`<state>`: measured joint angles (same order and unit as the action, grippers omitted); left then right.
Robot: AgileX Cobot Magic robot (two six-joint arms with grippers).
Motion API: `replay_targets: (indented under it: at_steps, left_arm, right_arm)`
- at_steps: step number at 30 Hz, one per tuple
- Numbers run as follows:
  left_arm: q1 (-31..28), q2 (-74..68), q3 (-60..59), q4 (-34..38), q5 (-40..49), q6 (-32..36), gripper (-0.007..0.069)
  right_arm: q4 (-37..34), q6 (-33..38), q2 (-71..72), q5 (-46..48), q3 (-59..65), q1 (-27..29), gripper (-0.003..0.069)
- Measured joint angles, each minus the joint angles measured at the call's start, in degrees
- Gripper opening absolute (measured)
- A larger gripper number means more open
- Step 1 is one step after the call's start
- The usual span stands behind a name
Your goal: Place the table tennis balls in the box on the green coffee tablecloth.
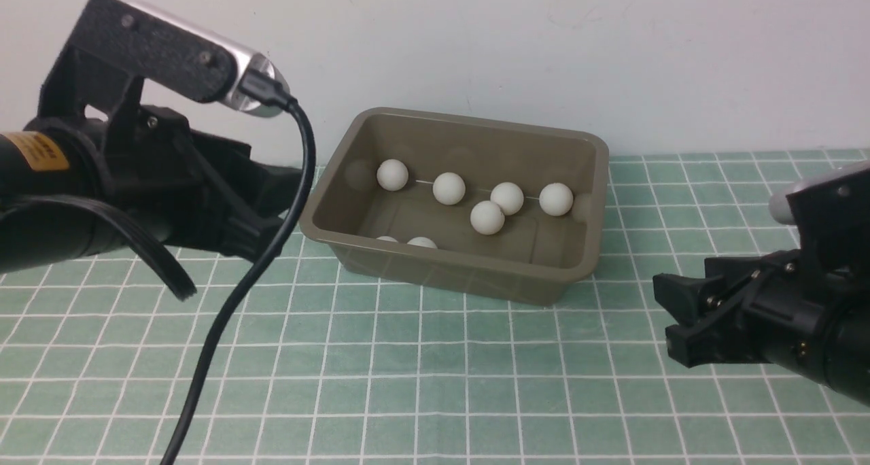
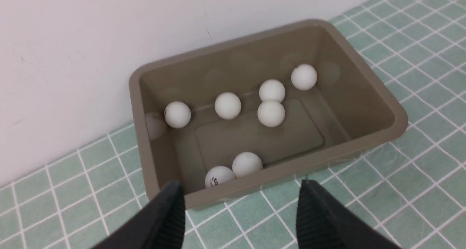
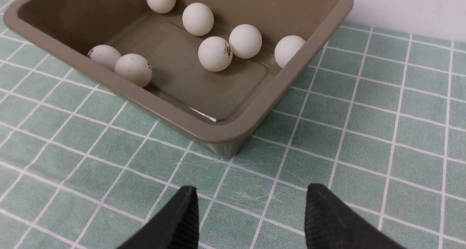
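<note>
The olive-brown box stands on the green coffee tablecloth near the back wall. Several white table tennis balls lie inside it: a row along the far side and two by the near wall. They also show in the left wrist view and the right wrist view. My left gripper is open and empty, just left of the box. My right gripper is open and empty, to the right of the box and nearer me, above the cloth.
A white wall rises right behind the box. A black cable hangs from the left wrist camera down over the cloth at the front left. No loose balls show on the cloth.
</note>
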<state>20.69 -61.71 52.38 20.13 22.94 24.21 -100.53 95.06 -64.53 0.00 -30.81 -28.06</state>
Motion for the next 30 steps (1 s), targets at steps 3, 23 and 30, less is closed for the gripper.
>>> replay_targets:
  at_steps: [3, 23, 30]
  left_arm:
    - [0.0, 0.0, 0.0, 0.0, -0.4, 0.0, 0.0373]
    - [-7.8, 9.7, 0.0, -4.1, 4.6, 4.3, 0.0373]
    - [-24.5, 21.1, -6.7, -1.3, 16.9, 3.7, 0.0373]
  right_arm:
    - [0.0, 0.0, 0.0, 0.0, 0.0, 0.0, 0.0367]
    - [0.0, 0.0, 0.0, 0.0, 0.0, 0.0, 0.0367]
    - [0.0, 0.0, 0.0, 0.0, 0.0, 0.0, 0.0367]
